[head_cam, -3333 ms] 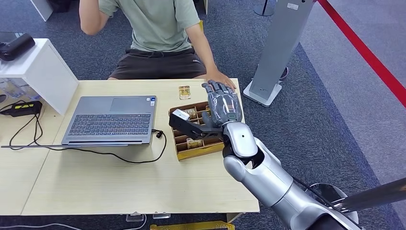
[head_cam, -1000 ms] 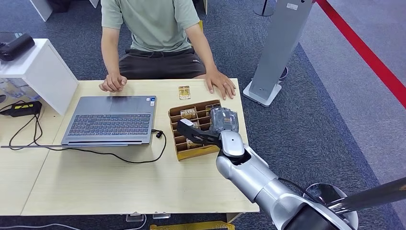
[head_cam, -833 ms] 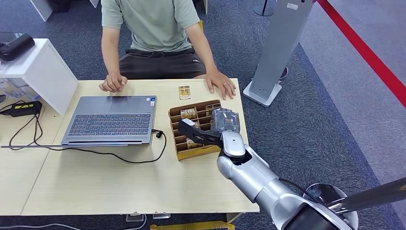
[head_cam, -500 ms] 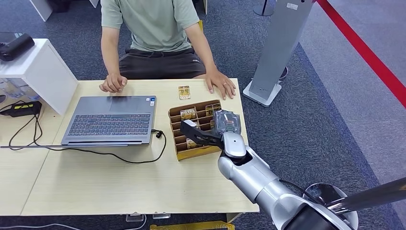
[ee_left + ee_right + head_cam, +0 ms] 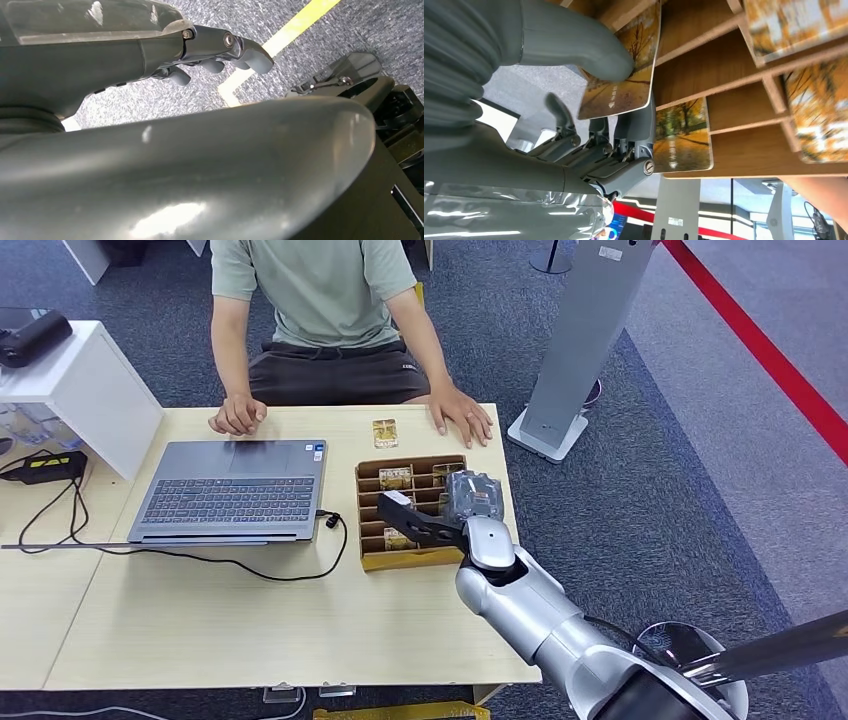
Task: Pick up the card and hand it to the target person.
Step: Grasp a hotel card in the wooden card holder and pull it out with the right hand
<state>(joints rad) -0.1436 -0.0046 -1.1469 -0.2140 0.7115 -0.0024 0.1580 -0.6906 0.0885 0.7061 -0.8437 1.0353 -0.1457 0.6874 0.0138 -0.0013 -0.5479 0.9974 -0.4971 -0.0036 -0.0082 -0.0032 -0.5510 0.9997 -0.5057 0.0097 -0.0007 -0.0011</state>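
My right hand (image 5: 468,498) reaches down into the right side of a brown wooden card box (image 5: 375,558) on the table. In the right wrist view its thumb (image 5: 574,45) presses a card with an autumn-tree picture (image 5: 619,92) against the fingers behind it, and the card stands partly out of its slot. A second card (image 5: 681,135) sits in the neighbouring slot. One more card (image 5: 385,432) lies flat on the table beyond the box. The person (image 5: 320,300) sits across the table with both hands on it. My left hand (image 5: 150,55) hangs over the floor, holding nothing.
An open laptop (image 5: 235,490) with a black cable (image 5: 300,572) lies left of the box. A white shelf (image 5: 90,390) stands at the table's far left. The person's hand (image 5: 462,420) rests just beyond the box. A grey stand (image 5: 580,340) rises right of the table.
My right hand has dropped from above the box into it. The box has swung from tilted to square with the table. The person's raised arm came down onto the table.
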